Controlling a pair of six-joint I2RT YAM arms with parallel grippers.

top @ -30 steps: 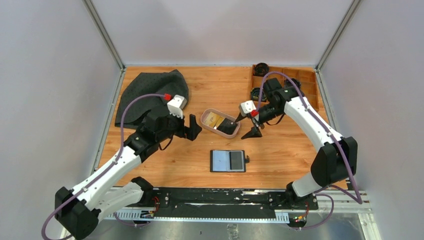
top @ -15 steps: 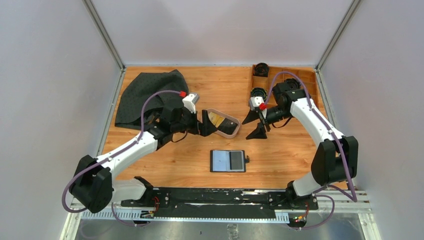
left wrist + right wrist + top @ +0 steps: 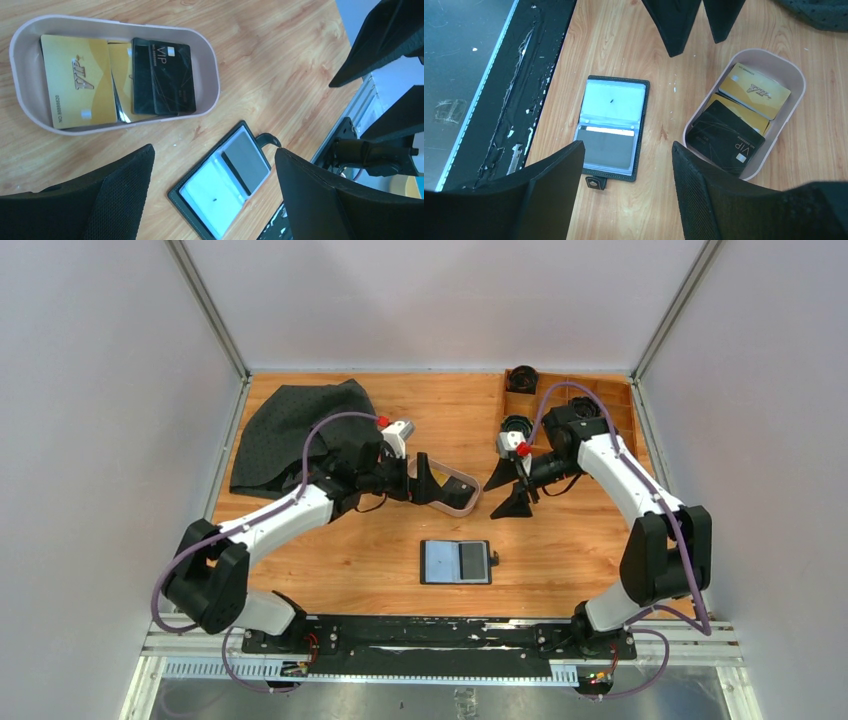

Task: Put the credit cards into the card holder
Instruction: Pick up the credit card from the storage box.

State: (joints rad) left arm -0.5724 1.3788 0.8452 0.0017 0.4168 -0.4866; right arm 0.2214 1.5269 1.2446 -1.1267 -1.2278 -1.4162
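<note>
The pinkish oval tray (image 3: pixel 470 502) holds gold cards (image 3: pixel 75 80) and a black VIP card (image 3: pixel 165 77); they also show in the right wrist view (image 3: pixel 754 90). The black card holder (image 3: pixel 457 562) lies open and flat near the front, with a silver-grey card (image 3: pixel 245 162) in one pocket and the other pocket clear. My left gripper (image 3: pixel 420 481) is open and empty over the tray's left end. My right gripper (image 3: pixel 507 490) is open and empty, just right of the tray. The wrist views show both grippers open above the wood, the left (image 3: pixel 214 151) and the right (image 3: pixel 628 145).
A dark cloth (image 3: pixel 295 430) lies at the back left. A wooden compartment box (image 3: pixel 600 405) with round black items (image 3: pixel 521 378) stands at the back right. A black rail (image 3: pixel 430 635) runs along the table's front edge.
My left gripper moved right to the tray's left end. My right gripper drew back slightly right from the tray, closed a little, and is still closing. Tray and card holder have not moved.
</note>
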